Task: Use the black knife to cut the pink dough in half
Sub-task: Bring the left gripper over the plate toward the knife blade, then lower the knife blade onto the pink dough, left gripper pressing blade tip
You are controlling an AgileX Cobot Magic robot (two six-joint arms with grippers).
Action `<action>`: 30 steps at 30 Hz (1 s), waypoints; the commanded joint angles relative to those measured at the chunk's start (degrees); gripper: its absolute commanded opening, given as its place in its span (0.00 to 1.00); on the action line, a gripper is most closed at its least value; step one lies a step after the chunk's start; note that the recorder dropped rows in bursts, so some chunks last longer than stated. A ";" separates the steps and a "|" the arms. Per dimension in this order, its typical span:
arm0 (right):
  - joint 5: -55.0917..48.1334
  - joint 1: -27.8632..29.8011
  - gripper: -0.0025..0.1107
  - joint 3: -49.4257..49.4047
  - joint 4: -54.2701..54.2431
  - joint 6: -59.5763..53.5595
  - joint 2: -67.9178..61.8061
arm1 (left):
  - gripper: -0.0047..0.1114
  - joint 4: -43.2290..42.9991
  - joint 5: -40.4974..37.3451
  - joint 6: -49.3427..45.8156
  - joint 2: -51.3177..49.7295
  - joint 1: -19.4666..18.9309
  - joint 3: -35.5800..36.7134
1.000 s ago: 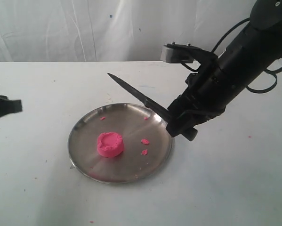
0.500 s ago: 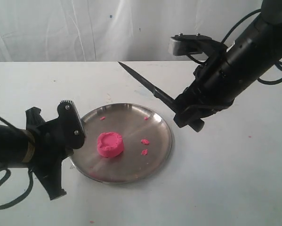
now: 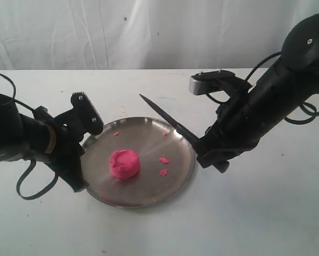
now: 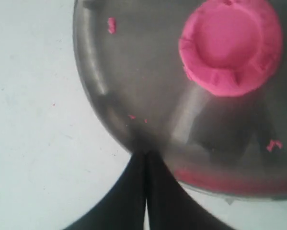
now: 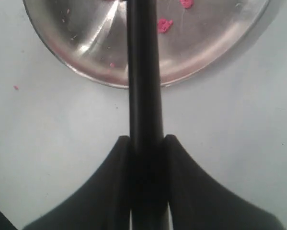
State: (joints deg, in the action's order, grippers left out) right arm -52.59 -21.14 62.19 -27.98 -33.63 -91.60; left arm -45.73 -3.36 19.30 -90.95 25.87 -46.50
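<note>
We see the right end effector (image 3: 203, 145) clamping the black knife (image 3: 162, 113), long axis diagonal, tip raised toward far left; left end effector (image 4: 145, 159) closed at the steel plate's (image 3: 148, 196) rim.

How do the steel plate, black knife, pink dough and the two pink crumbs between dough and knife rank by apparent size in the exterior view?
1. steel plate
2. black knife, with its handle partly hidden in the right end effector
3. pink dough
4. two pink crumbs, too alike to rank
</note>
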 commanded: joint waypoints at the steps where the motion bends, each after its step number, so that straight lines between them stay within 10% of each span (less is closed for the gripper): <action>1: 0.76 -2.87 0.02 -0.08 -0.66 -2.09 -1.65 | 0.04 3.70 -7.65 7.52 -0.54 -0.26 -5.68; 9: 4.31 -6.80 0.02 2.63 -0.16 -3.39 -5.20 | 0.04 26.40 -38.55 -15.83 -0.54 -0.26 -22.41; 14: -1.67 -6.80 0.02 5.84 1.03 -3.39 -9.40 | 0.04 43.82 -35.69 -27.02 -0.54 -0.26 -24.34; 30: -4.41 -9.65 0.02 9.35 8.53 3.94 -12.62 | 0.04 45.73 -33.80 -26.77 -0.54 -0.26 -24.22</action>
State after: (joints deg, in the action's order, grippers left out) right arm -56.97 -30.73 71.23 -19.75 -29.54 -103.79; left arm -1.02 -36.60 -7.47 -91.66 25.49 -70.44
